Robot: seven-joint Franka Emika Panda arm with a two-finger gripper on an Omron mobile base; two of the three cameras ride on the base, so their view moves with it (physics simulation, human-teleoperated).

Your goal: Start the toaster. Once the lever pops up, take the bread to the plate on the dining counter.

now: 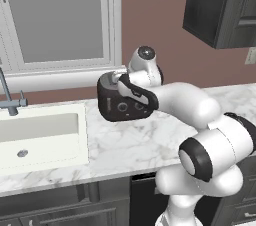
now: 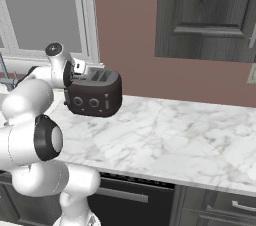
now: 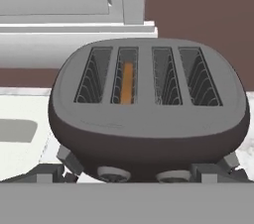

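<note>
The toaster (image 3: 149,104) stands at the back edge of the marble surface (image 2: 180,140), beside the sink (image 1: 40,135). The bread (image 3: 127,83) sits down in its second slot from the left in the hand view. The tool (image 3: 144,171) hovers just above the toaster's front, fingers spread wide, holding nothing.

bread (image 3: 127,82) in toaster (image 3: 148,114), right of sink (image 1: 40,135)

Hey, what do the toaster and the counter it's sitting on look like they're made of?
The toaster looks like matte black plastic or coated metal: a dark, rounded shell with a soft sheen, silver-ringed knobs, and thin wire guides in the slots. The counter looks like polished marble or a marble-look stone, white with grey veining. Since this is a rendered scene, both are guesses from appearance.
</note>
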